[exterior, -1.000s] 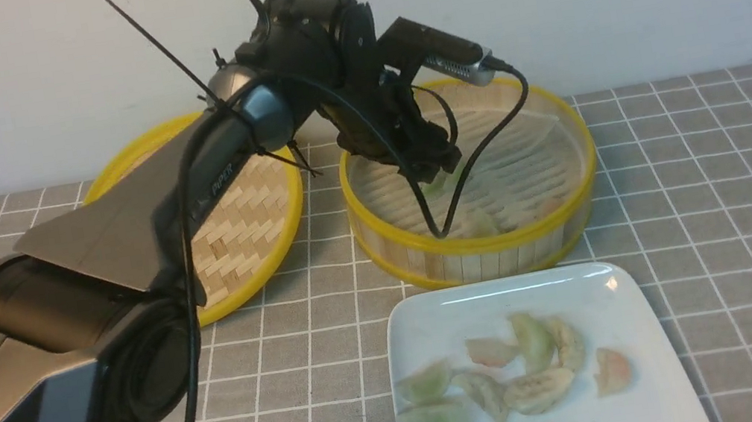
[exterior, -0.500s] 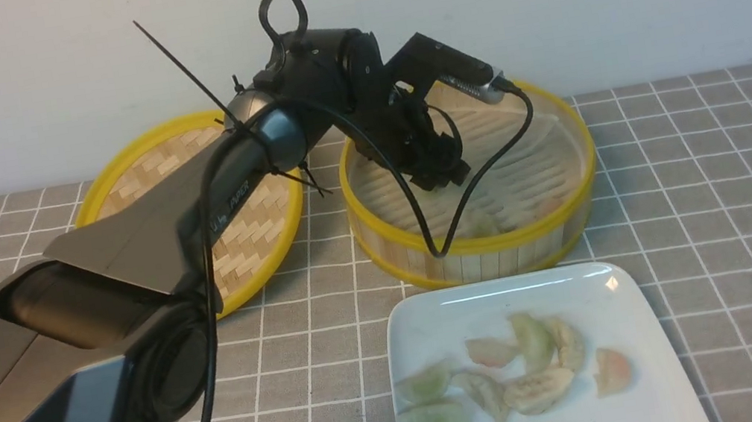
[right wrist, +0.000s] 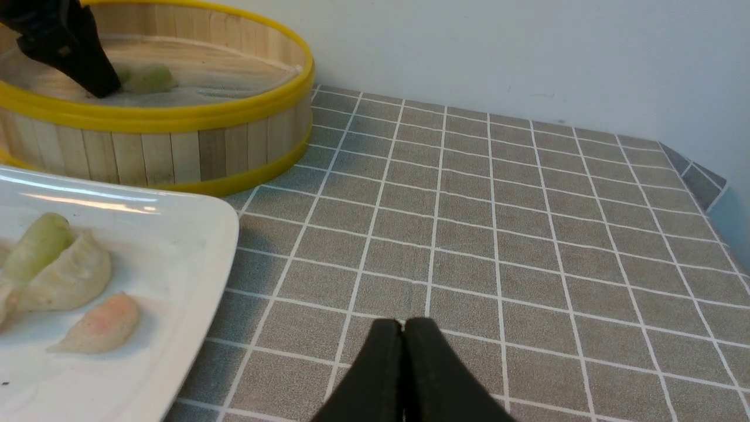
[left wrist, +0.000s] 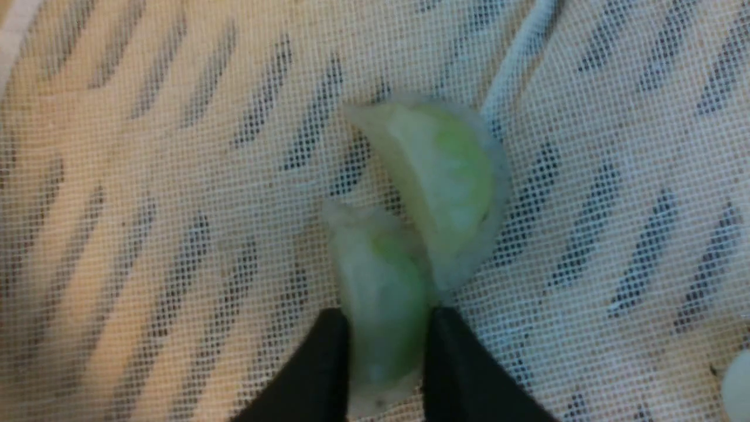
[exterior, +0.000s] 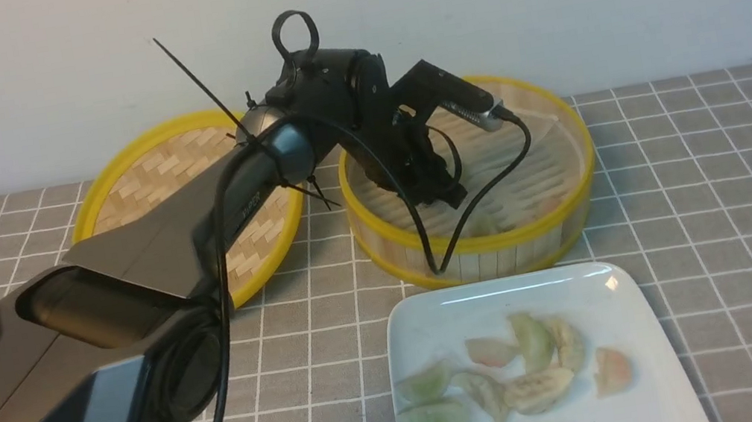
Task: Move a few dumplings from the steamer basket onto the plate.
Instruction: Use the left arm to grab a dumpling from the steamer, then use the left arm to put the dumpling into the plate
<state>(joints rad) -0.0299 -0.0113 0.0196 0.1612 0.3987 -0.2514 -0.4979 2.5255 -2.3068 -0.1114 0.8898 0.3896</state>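
Basket (exterior: 525,248) holding green dumplings (left wrist: 445,181), left gripper (left wrist: 387,319) pinching one dumpling (left wrist: 381,281), plate (exterior: 438,314) carrying several more, right gripper (right wrist: 403,328) resting shut

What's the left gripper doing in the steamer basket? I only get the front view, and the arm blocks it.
Observer: The left wrist view shows the left gripper shut on a pale green dumpling.
Operator: Is that dumpling alone?
Observer: No, a second green dumpling touches it on the mesh liner.
Operator: Where's the other one?
Observer: The right gripper is shut and empty, over the grey tablecloth beside the plate.
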